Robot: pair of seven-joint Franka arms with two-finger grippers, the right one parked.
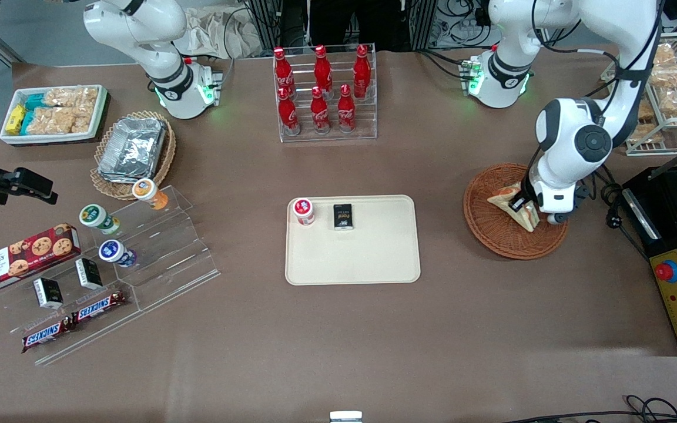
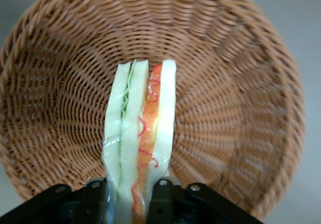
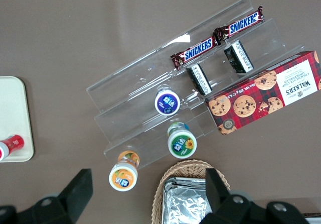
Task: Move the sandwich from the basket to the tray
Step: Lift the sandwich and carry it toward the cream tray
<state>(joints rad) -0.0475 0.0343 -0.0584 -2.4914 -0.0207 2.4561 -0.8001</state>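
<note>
Claw (image 2: 133, 196) clamped on sandwich (image 2: 140, 133) in basket (image 2: 241, 83); tray (image 1: 374, 258) holds black "Forrë" packet (image 1: 343, 217).

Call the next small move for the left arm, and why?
Probably a straight lift. The pincer is down in the basket, with its fingers closed on either side of the sandwich, which stands on edge between them. The sandwich sits low within the basket's rim, so it likely needs height before heading toward the tray, which has bare surface nearer the front camera than the two items on it.

White sandwich (image 2: 143, 133), red-green filling; reddish-brown woven basket (image 2: 241, 83); cream tray (image 1: 368, 258).
</note>
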